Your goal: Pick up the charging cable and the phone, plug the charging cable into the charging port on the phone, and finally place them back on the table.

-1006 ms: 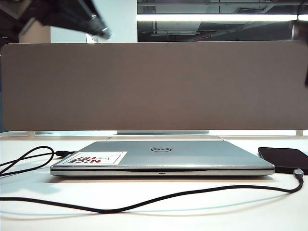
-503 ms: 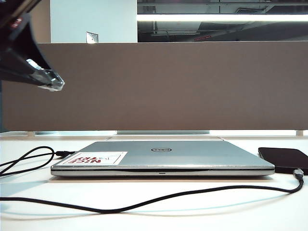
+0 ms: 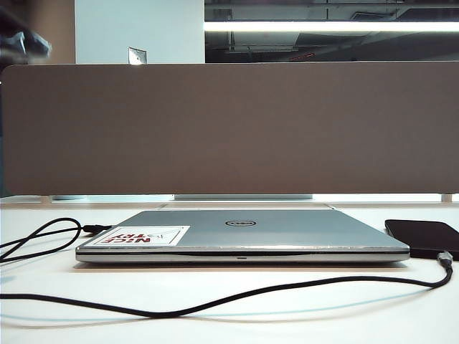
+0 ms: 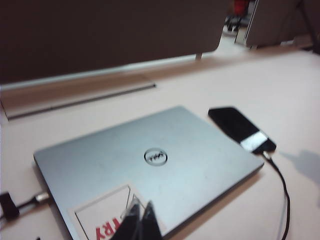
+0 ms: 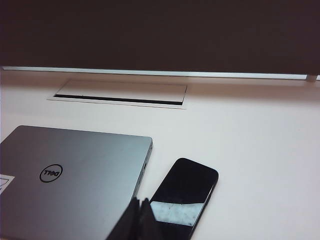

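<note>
Tools both pinched fully closed and empty: left tool [image 4: 139,216] above laptop [image 4: 150,165], right tool [image 5: 139,209] above phone [image 5: 182,197].

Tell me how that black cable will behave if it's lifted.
The cable probably goes floppy: it lies in loose curves across the table. It likely tugs the phone, since its plug sits at the phone's edge.

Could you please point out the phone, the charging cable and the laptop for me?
phone [image 5: 184,192]: right wrist view, middle of its dark glossy face.
charging cable [image 3: 215,304]: exterior view, on the cord's long run in front of the laptop.
laptop [image 4: 150,160]: left wrist view, on the lid by the logo.
</note>
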Controlling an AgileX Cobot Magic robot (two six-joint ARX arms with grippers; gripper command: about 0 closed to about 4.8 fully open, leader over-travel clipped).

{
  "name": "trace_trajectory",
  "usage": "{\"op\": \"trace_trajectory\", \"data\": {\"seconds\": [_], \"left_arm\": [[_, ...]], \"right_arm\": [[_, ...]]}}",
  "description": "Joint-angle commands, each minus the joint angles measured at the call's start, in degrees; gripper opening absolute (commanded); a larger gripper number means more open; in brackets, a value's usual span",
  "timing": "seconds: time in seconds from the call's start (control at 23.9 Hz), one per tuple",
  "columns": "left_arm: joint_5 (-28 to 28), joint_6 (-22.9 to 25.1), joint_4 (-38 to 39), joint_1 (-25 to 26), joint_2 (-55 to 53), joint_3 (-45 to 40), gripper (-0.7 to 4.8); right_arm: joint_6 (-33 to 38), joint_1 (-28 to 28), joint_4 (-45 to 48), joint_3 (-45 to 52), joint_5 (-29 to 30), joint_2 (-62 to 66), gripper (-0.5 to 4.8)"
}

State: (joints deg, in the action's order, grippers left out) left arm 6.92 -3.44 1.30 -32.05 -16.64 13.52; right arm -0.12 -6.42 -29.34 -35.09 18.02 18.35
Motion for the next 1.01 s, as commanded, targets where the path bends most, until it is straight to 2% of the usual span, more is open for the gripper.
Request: {"op": "trace_trajectory", "data": {"seconds": [0.04,0.17,0.42,0.54,0.8,0.96,1.01], "left_arm": [[0.15,0.39,0.35,-0.07,3.15,-0.85,-0.06],[0.15,0.00,-0.59,-0.07,3.72,-0.85,-0.06],[0.15,0.02,-2.51,-0.07,3.72,-0.85,-0.05],[0.15,0.02,-2.71,-0.07,3.72,-0.85,-0.05],[0.15,0.02,-2.69,-0.07,3.72,-0.85,-0.05],[0.15,0.02,-2.71,-0.07,3.72,-0.85,-0.05],[0.15,0.02,-2.71,-0.07,3.72,-0.85,-0.05]], "right_arm": [[1.90,-0.02,0.92,3.43,-0.02,-4.50,-0.01],[2.03,-0.02,1.55,6.84,-2.84,-8.83,-0.01],[2.08,-0.02,9.31,14.43,-11.93,-17.94,-0.02],[2.03,-0.02,12.61,17.11,-14.64,-18.32,-0.02],[2.03,-0.02,22.64,25.46,-14.91,-18.23,-0.02],[2.03,1.55,32.63,31.85,-7.82,-18.38,-0.02],[2.03,2.58,33.09,32.46,-7.82,-18.38,-0.02]]}}
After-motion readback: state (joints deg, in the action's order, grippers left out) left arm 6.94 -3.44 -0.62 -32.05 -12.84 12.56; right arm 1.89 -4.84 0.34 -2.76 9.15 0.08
